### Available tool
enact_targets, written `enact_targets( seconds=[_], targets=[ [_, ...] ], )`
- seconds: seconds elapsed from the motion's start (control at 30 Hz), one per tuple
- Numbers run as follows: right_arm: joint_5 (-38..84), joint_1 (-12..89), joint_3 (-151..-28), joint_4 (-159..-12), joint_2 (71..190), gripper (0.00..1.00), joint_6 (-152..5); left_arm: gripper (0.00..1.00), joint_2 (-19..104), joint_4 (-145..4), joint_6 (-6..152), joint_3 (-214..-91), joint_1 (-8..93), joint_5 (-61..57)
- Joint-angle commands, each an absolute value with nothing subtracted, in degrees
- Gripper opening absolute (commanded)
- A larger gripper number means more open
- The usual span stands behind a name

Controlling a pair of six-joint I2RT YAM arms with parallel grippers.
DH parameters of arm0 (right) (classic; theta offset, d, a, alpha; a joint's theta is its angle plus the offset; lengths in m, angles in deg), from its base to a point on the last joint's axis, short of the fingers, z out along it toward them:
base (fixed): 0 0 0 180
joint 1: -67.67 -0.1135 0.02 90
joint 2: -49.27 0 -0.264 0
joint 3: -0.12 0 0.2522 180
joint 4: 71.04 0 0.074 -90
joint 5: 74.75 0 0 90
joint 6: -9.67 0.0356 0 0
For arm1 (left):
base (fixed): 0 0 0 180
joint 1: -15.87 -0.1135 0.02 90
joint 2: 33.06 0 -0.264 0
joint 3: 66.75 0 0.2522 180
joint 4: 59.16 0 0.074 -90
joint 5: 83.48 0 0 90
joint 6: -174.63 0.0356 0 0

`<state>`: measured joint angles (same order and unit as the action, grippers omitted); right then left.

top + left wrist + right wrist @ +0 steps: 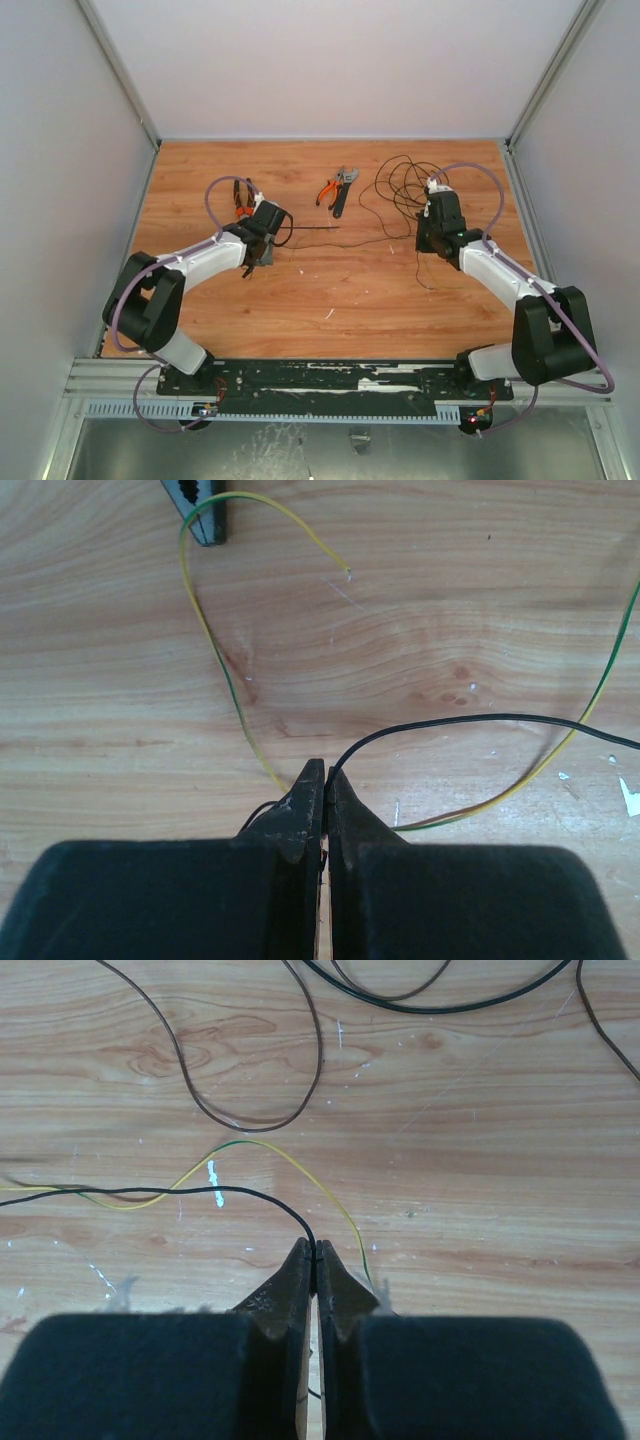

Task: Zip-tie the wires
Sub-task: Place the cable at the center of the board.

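**Both hands pinching black wire, no tie on yet**

I am looking at the long, very thin black wires [405, 185], which are lying as a loose tangle of loops on the wooden counter [330, 300], just right of the orange-handled steel pliers [338, 190]. A strand is trailing out of that tangle and running across the boards in front of the pliers.

The left hand [325, 772] is clenched, with its tips pressing together on a black strand. It is sitting well to the left of the pliers and nearer to me. The right hand [314, 1252] is clenched the same way on a black strand, to the right of the pliers and in front of the tangle. I am judging that both hands are holding one strand, and that the two pinches are there to draw it out so the loops can be gathered for tying.

A thin yellow-and-green wire [206, 630] is curving over the boards and passing right beside the tips of both hands. I cannot tell whether either hand is catching it.

I am not managing to pick out the stiff black zip tie with any certainty. A straight dark line in front of the pliers could be it, or it could simply be the taut strand. In my judgement nothing is bundled yet, so the task is sitting at an early stage.
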<state>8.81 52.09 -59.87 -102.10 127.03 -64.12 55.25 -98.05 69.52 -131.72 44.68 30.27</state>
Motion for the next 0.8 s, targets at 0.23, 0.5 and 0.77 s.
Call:
enact_targets(
  seconds=[0.23, 0.5, 0.77],
  targets=[
    [9.36, 52.62, -61.51, -99.83, 130.09, 0.0, -65.46, 0.1, 60.13, -94.9, 68.95, -133.03, 45.43, 30.56],
    [7.9, 52.64, -61.35, -99.84, 130.13, 0.0, -65.31, 0.38, 61.08, -94.02, 69.27, -132.77, 45.4, 31.83],
    [7.96, 52.63, -61.61, -100.17, 130.92, 0.18, -65.38, 0.51, 61.28, -94.02, 69.49, -132.81, 45.41, 31.68]
  ],
)
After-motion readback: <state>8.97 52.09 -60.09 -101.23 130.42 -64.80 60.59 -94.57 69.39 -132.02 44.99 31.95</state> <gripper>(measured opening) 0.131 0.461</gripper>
